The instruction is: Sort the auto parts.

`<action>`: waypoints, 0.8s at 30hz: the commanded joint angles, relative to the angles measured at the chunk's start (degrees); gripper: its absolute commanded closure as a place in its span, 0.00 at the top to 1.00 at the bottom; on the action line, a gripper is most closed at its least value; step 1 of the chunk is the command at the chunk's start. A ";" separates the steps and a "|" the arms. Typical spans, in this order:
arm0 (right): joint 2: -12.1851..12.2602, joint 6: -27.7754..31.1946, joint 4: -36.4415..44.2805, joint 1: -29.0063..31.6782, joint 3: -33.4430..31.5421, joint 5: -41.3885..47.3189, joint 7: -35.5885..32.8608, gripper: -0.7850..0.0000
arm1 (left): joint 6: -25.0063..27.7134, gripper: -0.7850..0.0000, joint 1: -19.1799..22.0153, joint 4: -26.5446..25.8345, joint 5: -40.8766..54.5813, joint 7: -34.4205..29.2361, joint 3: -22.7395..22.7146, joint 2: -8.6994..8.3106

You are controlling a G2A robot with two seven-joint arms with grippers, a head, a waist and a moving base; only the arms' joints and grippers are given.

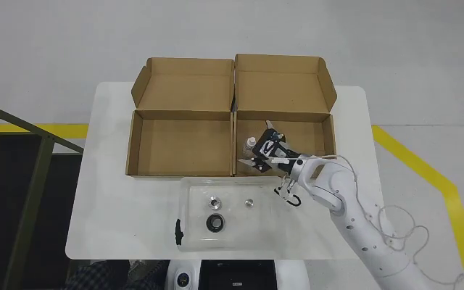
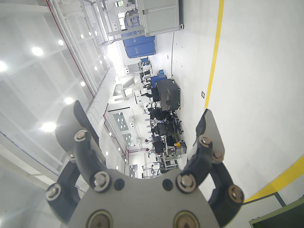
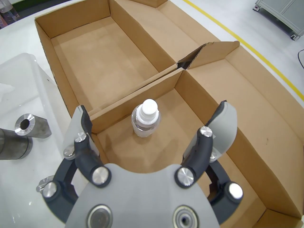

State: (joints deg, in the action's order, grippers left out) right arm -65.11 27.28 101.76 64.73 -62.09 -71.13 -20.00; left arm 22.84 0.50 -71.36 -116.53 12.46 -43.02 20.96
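Our left claw (image 2: pixel 142 109) is hanging wide open. Metal parts (image 1: pixel 214 201) are sitting in the clear tray (image 1: pixel 228 180) at six o'clock. The little bottle (image 3: pixel 144 126) is standing in the nine o'clock side of the right box (image 1: pixel 312 141); our right claw (image 3: pixel 153 109) is hanging wide open over it, and we are fearing a bump tipping it.

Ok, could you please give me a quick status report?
Right gripper open above the right box. Bottle upright inside it, standing free. Left gripper open, empty. Nothing in the way.
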 commanded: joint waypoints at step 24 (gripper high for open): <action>3.25 14.31 20.70 16.43 -8.25 -3.47 -1.35 1.00 | 0.00 1.00 0.00 0.00 0.00 0.00 0.00 0.00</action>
State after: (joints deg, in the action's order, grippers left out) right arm -61.95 41.20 122.13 80.62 -70.38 -73.89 -21.33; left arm 22.84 0.50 -71.36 -116.53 12.46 -43.02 20.96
